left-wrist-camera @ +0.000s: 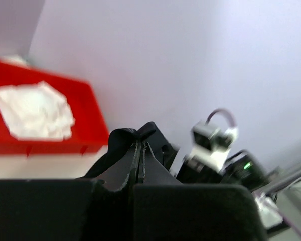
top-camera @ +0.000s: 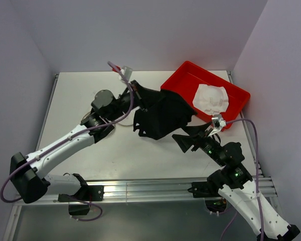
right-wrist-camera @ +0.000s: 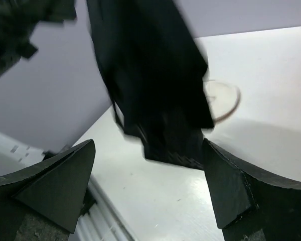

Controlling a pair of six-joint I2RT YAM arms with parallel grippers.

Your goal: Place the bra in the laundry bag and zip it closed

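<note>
The white bra lies crumpled in the red tray at the back right; it also shows in the left wrist view. My left gripper is shut on a black cloth and holds it up above the table middle; the pinch shows in its wrist view. My right gripper is open and empty, just right of the cloth's hanging lower edge. A round translucent tan-rimmed thing, the laundry bag, lies on the table behind the cloth, partly hidden.
The red tray stands against the right wall at the back. Pale walls close in the table on three sides. A metal rail runs along the near edge. The left arm stretches across the left half of the table.
</note>
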